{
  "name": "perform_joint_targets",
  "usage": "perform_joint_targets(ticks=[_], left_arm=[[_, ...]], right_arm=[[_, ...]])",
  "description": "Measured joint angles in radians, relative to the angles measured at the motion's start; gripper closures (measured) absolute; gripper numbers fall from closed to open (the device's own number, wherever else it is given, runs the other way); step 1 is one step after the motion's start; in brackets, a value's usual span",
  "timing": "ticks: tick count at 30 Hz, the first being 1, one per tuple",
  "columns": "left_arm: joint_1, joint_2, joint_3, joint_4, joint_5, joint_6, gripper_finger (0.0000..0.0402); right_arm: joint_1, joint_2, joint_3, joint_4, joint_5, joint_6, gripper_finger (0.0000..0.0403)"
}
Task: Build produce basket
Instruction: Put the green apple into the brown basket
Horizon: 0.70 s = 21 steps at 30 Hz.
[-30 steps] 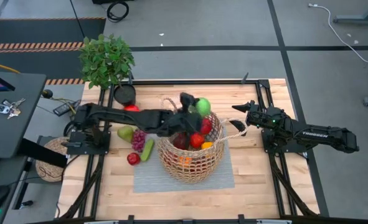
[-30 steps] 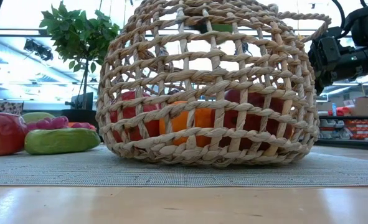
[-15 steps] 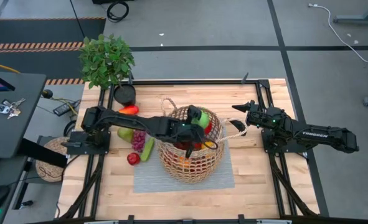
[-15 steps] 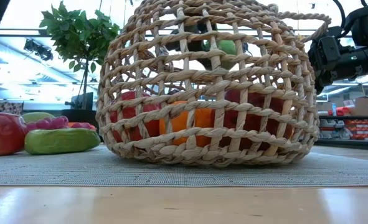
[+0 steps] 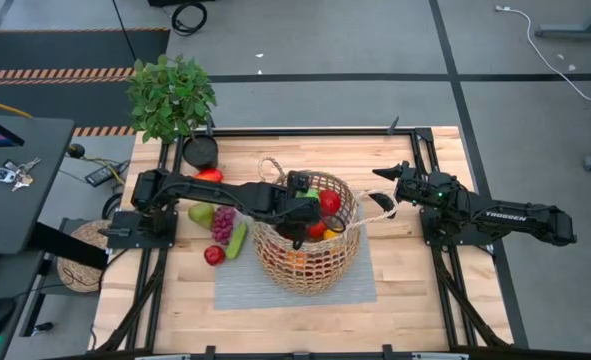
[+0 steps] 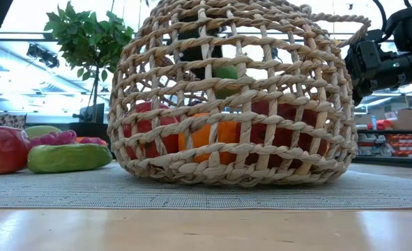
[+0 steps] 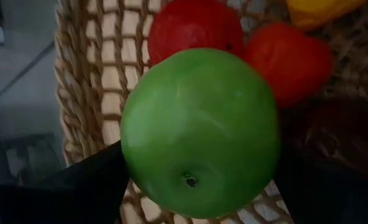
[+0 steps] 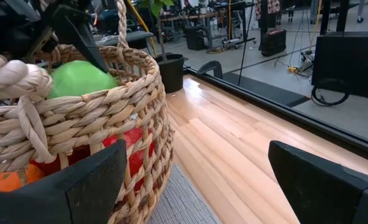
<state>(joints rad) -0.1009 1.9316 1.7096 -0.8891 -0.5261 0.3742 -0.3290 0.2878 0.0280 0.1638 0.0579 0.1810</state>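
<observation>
At the front of the wooden tabletop [image 5: 175, 300] a grey woven mat [image 5: 295, 285] is lying, and the large round tan open-weave wicker basket [image 5: 307, 262] is standing on it. The left tool [image 5: 305, 195] is reaching down inside the basket's mouth, its two dark fingers [image 7: 78, 186] closed against the sides of a round green apple [image 7: 199, 130] and gripping it just above the fruit already in there: red apples [image 7: 196, 25], an orange [image 6: 219, 132] low against the weave, and something yellow [image 7: 317, 9]. Just left of the basket a small red apple [image 5: 213, 255], a green cucumber [image 5: 236, 240], a bunch of purple grapes [image 5: 222, 223] and a pear [image 5: 201, 214] are lying near one another. On the basket's right, the right tool [image 5: 383, 199] is sitting at the loop handle [image 8: 12, 78]; its fingers are spread wide in the right wrist view, and I cannot tell whether they are touching the handle. Farther back, a red-orange pepper [image 5: 207, 175] is lying beside a black pot [image 5: 200, 151], with a leafy green potted plant [image 5: 170, 95] at the corner.
</observation>
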Motion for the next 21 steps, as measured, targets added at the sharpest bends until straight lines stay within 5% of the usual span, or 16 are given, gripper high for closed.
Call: perform_joint_targets(ticks=[13, 21], left_arm=[[-0.004, 0.010, 0.000, -0.047, -0.023, -0.121, 0.0045], [-0.004, 0.010, 0.000, -0.058, -0.034, -0.259, 0.0012]], right_arm=[[0.000, 0.000, 0.000, 0.000, 0.000, 0.000, 0.0009], [0.000, 0.000, 0.000, 0.000, 0.000, 0.000, 0.0009]])
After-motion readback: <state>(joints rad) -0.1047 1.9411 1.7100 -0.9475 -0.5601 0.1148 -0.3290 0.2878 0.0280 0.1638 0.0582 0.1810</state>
